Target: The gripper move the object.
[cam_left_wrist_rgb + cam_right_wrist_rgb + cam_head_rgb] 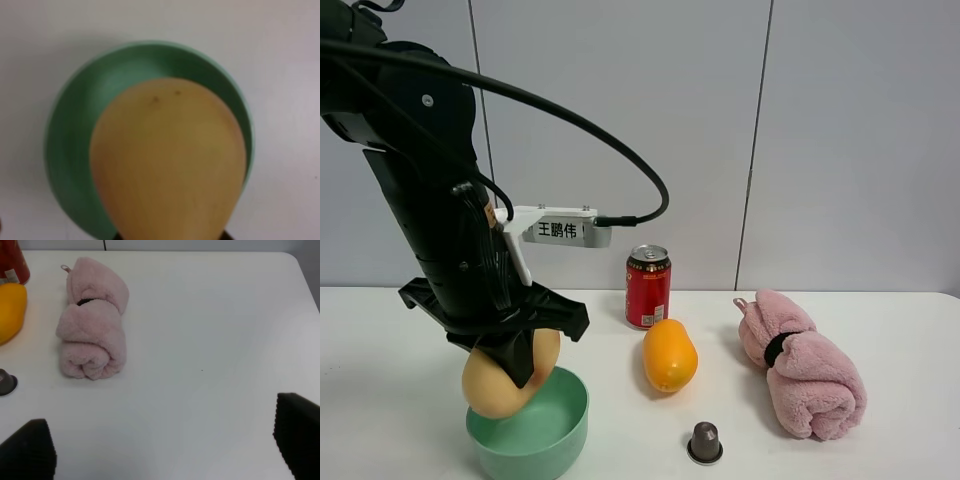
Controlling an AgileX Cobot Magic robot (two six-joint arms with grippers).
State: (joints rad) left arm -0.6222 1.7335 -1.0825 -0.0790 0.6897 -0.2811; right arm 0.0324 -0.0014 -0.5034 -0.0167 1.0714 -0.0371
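Left gripper [520, 368]: clamped on the pale fruit [485, 392]. One black finger crosses the fruit's front; the other finger is hidden behind it.
Pale fruit sits low over the green bowl [555, 435], its bottom about at rim level on the bowl's left side. Can't tell if it touches the bowl. In the left wrist view the pale fruit [170, 160] covers much of the bowl [75, 125], off-centre.
Right gripper [162, 442]: open, fingers [297, 435] far apart, nothing between them, above bare table [210, 340]. It isn't seen in the high view.

Count on the table [640, 445]:
- 1 bowl, front left
- 2 fruits: the pale one in the gripper, and 1 orange fruit [670, 355] lying free right of the bowl
- 1 red can [648, 287], upright, just behind the orange fruit
- 1 pink rolled towel [800, 360] with a dark band, well right
- 1 small dark capsule [705, 441], in front of the orange fruit, apart from it
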